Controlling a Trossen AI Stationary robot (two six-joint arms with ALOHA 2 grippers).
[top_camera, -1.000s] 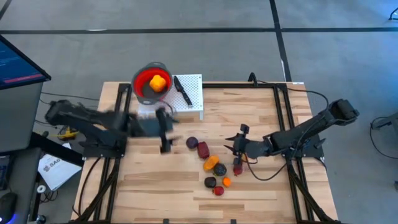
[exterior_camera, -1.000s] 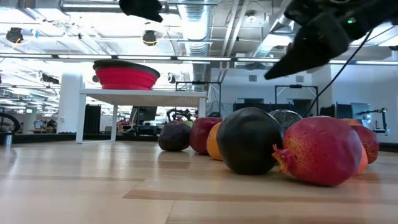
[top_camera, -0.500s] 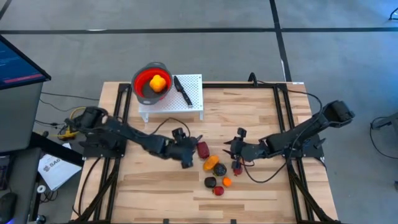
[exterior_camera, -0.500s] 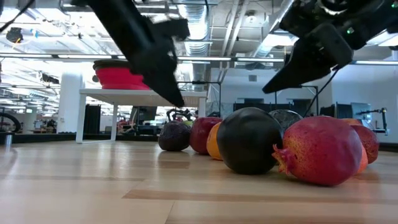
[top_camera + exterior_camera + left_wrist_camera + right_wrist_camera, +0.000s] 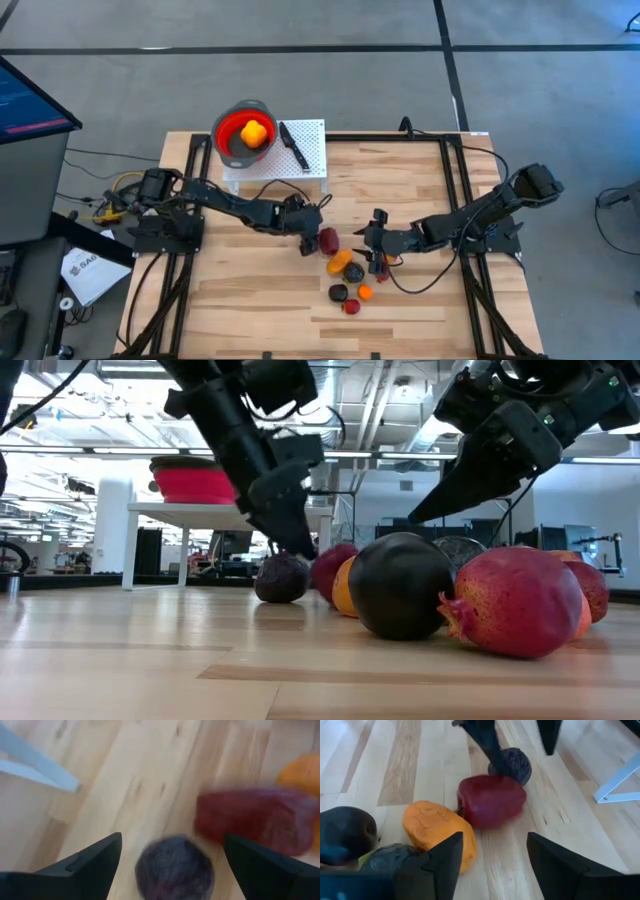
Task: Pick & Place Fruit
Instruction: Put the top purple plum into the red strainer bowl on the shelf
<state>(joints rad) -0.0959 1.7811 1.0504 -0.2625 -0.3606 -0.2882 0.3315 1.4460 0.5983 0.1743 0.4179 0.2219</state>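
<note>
On the high view's left side, one red bowl (image 5: 243, 135) with a grey rim sits on a small white stand (image 5: 310, 165) at the table's far edge and holds one yellow fruit (image 5: 254, 134); one black-handled knife (image 5: 293, 146) lies on the stand beside it. The left gripper (image 5: 308, 238) has reached to the table's middle, its fingers (image 5: 90, 865) spread wide on either side of one dark purple fruit (image 5: 174, 866), which lies on the wood between them, not visibly clamped. Just beside that fruit lies one dark red fruit (image 5: 327, 240), then one orange fruit (image 5: 340, 260) and a blackish one (image 5: 336, 266) touching it. Nearer the front edge sit one black fruit (image 5: 339, 293), one small orange fruit (image 5: 364, 293) and one red fruit (image 5: 351, 307). That makes seven counted on the wooden table (image 5: 420, 180) and one in the bowl; another dark piece under the right arm cannot be made out. The right gripper (image 5: 376, 247) hangs at the cluster's right side, its fingers (image 5: 440, 862) apart and holding nothing
</note>
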